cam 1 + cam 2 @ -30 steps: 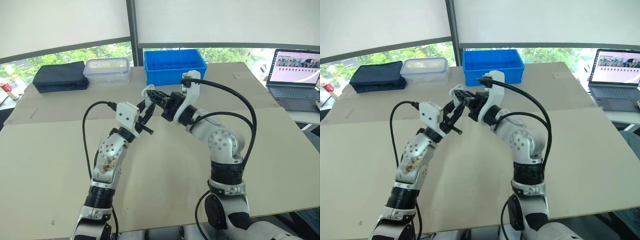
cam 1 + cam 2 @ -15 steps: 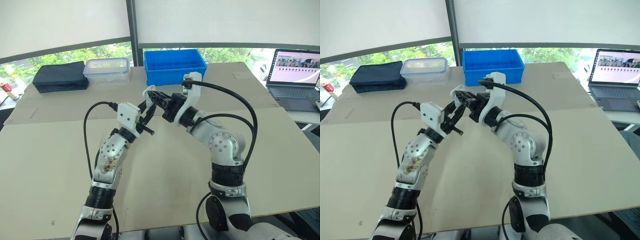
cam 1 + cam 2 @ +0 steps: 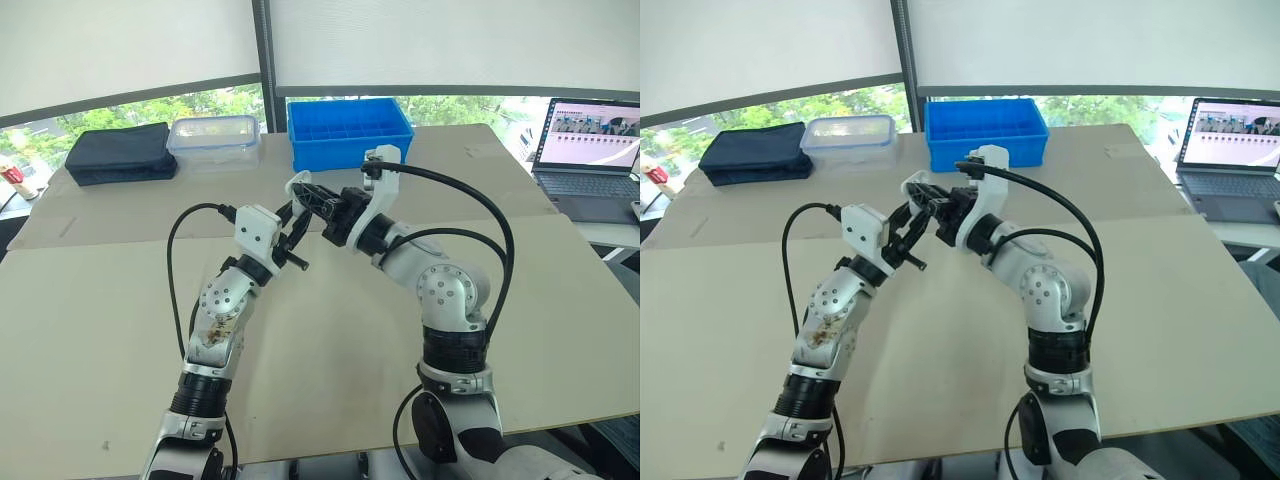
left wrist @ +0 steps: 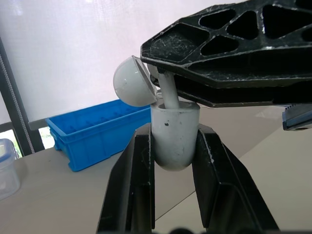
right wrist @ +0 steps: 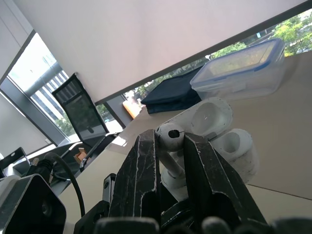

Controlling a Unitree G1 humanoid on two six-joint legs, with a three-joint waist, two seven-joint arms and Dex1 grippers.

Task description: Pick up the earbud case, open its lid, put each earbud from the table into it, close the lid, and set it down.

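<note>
White plastic sits in my left jaws: they are clenched on the body of the earbud case [image 4: 174,139], held in the air above the middle of the bench [image 3: 330,350] with its domed lid [image 4: 132,81] hinged open. My right jaws, meeting it from 3 o'clock, are clamped on an earbud [image 5: 169,138] whose stem dips into the case's mouth. Along the far side lie a navy pouch [image 3: 122,152] at 10 o'clock, a clear lidded box [image 3: 213,135], a blue bin [image 3: 348,130] at 12 o'clock, and a laptop [image 3: 590,150] at 2 o'clock.
</note>
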